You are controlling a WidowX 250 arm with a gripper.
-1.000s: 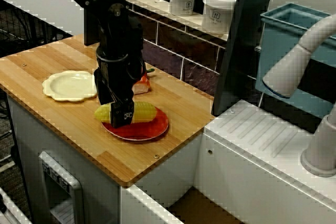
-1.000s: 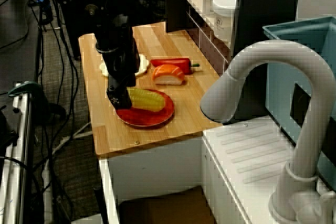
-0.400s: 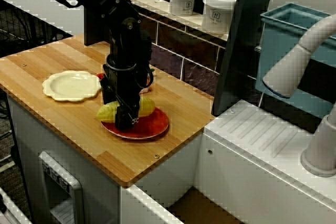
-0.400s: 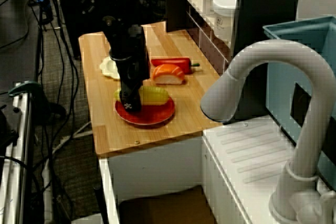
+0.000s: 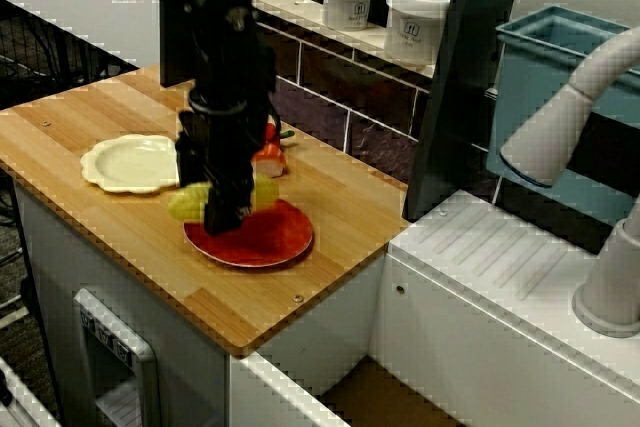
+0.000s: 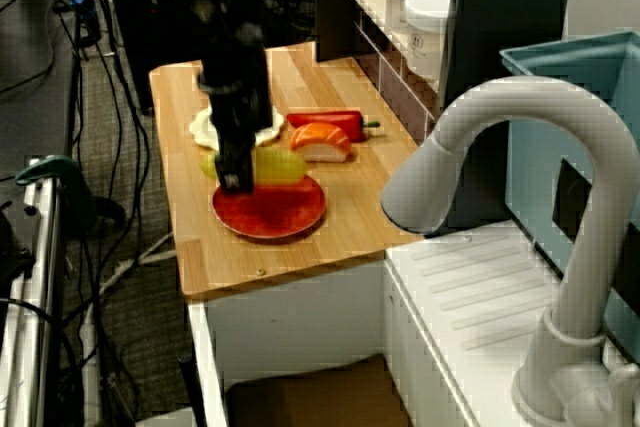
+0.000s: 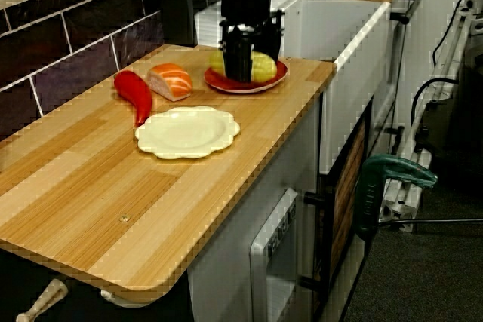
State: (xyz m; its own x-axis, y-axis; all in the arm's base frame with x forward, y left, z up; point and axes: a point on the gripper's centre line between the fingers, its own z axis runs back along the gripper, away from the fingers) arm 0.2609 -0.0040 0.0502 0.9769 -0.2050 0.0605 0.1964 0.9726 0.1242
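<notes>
The corn cob (image 5: 186, 204) sits crosswise in the gripper (image 5: 222, 213), whose fingers clamp its middle and hide it; only the yellow ends show. In the high view it is at the 10 o'clock rim of the red plate (image 5: 270, 240); contact with the plate cannot be told. At 12 o'clock the arm covers most of the salmon sushi (image 5: 270, 158) and the red chili (image 7: 134, 93). The cream plate (image 5: 128, 163) lies farther out, toward 10 o'clock.
</notes>
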